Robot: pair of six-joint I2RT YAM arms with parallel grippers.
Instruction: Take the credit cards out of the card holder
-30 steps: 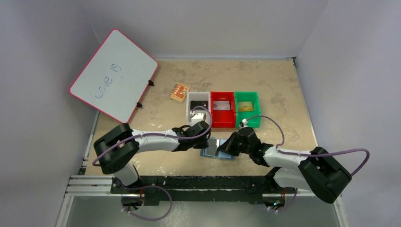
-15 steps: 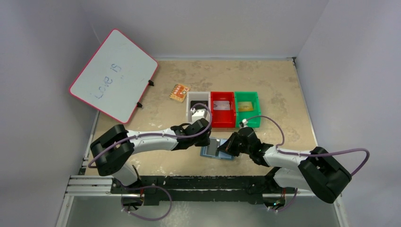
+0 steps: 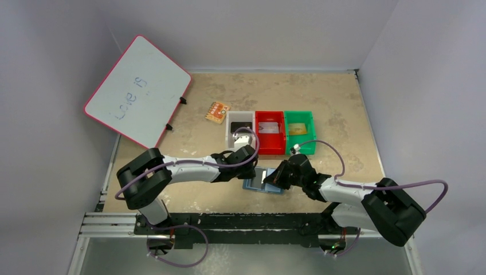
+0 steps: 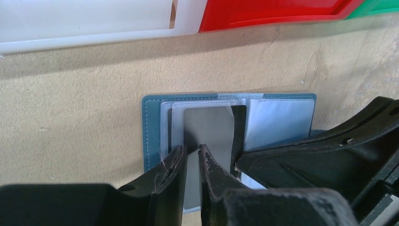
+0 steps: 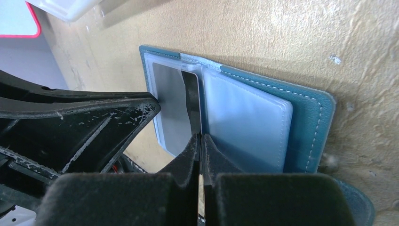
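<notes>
The blue card holder point(image 3: 262, 182) lies open on the table between my two grippers. In the left wrist view it point(image 4: 151, 127) shows a silver-grey card point(image 4: 209, 125) in a clear pocket with a black stripe along its edge. My left gripper point(image 4: 192, 149) is all but shut, tips down on the grey card's pocket, with nothing between the fingers. My right gripper point(image 5: 201, 136) is shut on the edge of the grey card, by its black stripe point(image 5: 191, 94), at the fold of the holder point(image 5: 308, 122). From above, the left gripper point(image 3: 252, 167) and right gripper point(image 3: 274, 176) nearly touch.
A white bin point(image 3: 229, 130), red bin point(image 3: 270, 150) and green bin point(image 3: 312, 129) stand in a row just behind the holder, each with a card inside. An orange patterned square point(image 3: 218, 112) lies left of the bins. A whiteboard point(image 3: 137, 91) leans at the far left.
The left arm's elbow has shifted slightly out and back. Both grippers stay at the holder, and the holder has not moved.
</notes>
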